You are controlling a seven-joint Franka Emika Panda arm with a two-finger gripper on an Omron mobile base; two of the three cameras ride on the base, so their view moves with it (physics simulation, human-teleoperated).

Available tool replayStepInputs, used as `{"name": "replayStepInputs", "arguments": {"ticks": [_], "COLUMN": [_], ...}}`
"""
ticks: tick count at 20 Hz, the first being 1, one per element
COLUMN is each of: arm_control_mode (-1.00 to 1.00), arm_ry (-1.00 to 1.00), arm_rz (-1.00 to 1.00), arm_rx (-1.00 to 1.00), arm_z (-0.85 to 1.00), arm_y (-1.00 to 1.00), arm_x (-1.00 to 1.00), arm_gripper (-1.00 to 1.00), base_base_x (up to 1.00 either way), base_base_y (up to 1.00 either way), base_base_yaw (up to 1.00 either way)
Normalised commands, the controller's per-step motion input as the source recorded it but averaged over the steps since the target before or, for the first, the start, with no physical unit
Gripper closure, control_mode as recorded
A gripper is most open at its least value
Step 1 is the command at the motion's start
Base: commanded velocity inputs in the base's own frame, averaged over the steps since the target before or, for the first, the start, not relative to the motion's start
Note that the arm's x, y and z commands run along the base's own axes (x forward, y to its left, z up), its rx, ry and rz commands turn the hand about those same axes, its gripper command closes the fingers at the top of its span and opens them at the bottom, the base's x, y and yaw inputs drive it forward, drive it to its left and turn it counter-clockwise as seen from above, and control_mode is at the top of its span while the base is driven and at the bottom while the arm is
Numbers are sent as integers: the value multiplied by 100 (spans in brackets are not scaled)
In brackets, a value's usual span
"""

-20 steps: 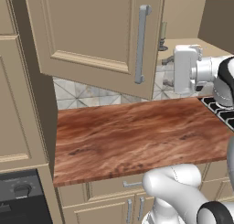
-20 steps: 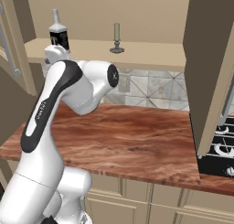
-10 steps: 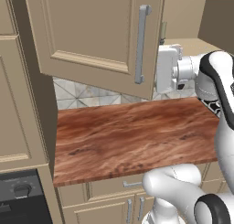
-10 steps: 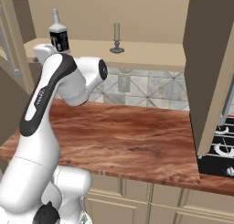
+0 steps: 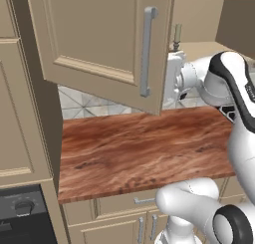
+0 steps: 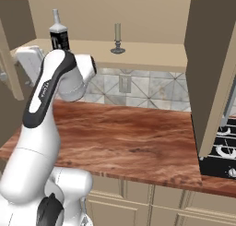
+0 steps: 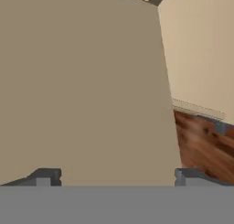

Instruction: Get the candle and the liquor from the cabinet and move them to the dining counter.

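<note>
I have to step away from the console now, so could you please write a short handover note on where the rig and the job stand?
Gripper: fingers apart, nothing between them, facing the inner side of the open left cabinet door.
Liquor: upright at the left end of the cabinet shelf, just above the arm's elbow.
Candle: upright in its holder, mid-shelf, to the right of the liquor and apart from it.
Done: both cabinet doors stand open.
Left: grasp each item, lift it out and carry it to the dining counter. Neither has been touched yet. The wood countertop under the cabinet is not the target.
</note>
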Motion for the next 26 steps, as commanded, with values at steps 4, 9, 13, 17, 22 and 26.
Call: {"name": "replayStepInputs", "arguments": {"ticks": [4, 9, 13, 17, 22, 26], "arm_control_mode": [-100, -100, -100, -100, -100, -100], "arm_ry": [0, 0, -4, -10, -15, -3], "arm_rz": [31, 27, 18, 10, 3, 0], "arm_rx": [0, 0, 0, 0, -4, -8], "arm_z": [0, 0, 0, 0, 0, -5], "arm_y": [59, 60, 72, 73, 59, 13], "arm_x": [-53, -59, -62, -63, -57, -12], "arm_gripper": [-100, -100, -100, -100, -100, -100], "base_base_x": [0, 0, 0, 0, 0, 0], "base_base_y": [0, 0, 0, 0, 0, 0], "base_base_yaw": [0, 0, 0, 0, 0, 0]}}
